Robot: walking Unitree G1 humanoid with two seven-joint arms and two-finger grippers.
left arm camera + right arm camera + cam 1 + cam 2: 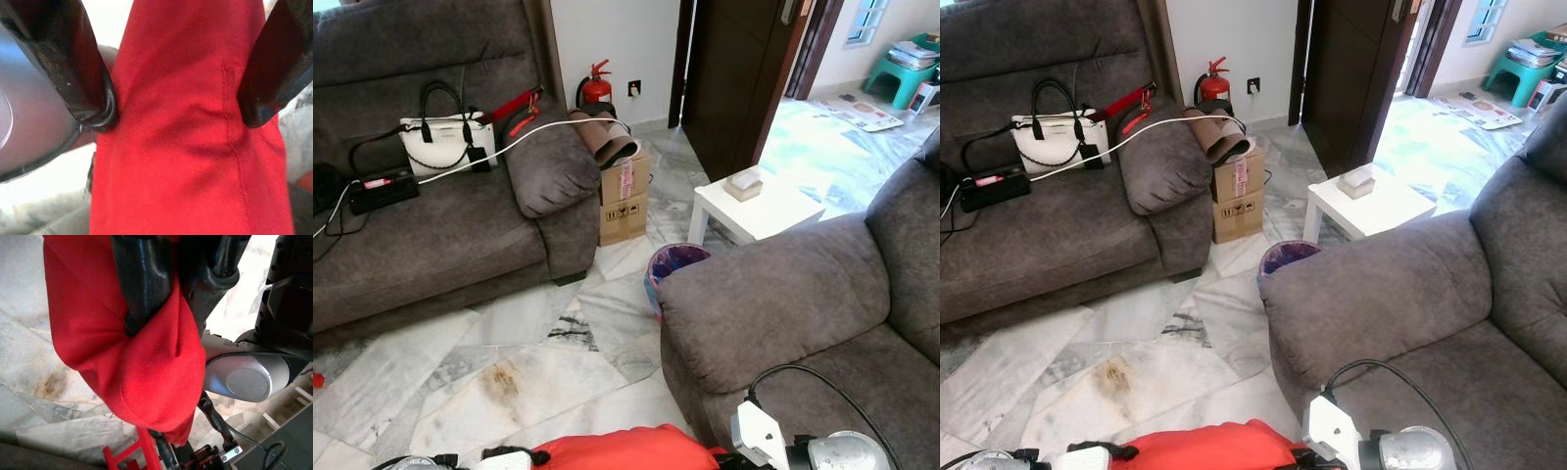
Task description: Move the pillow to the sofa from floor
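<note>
The right tool grips a red pillow (622,448) held low in front of the robot, above the marble floor (509,372) and between two grey sofas. The left tool (178,105) has its two black fingers (83,73) wide open over the red fabric, pinching nothing between them. The right tool (166,289) is clamped on the pillow, the cloth bunched around its fingers (144,279).

Ahead on the left, one sofa (440,235) carries a white handbag (445,137), a black power strip (382,188) and a white cable (524,135) trailing across its armrest. Beside that armrest stands a cardboard box (625,201) with a brown roll on top, and a red fire extinguisher (596,88) against the wall. The nearer sofa (803,304) lies to the right, with a purple-lined bin (674,262) at its armrest and a small white tabletop (754,211) beyond.
</note>
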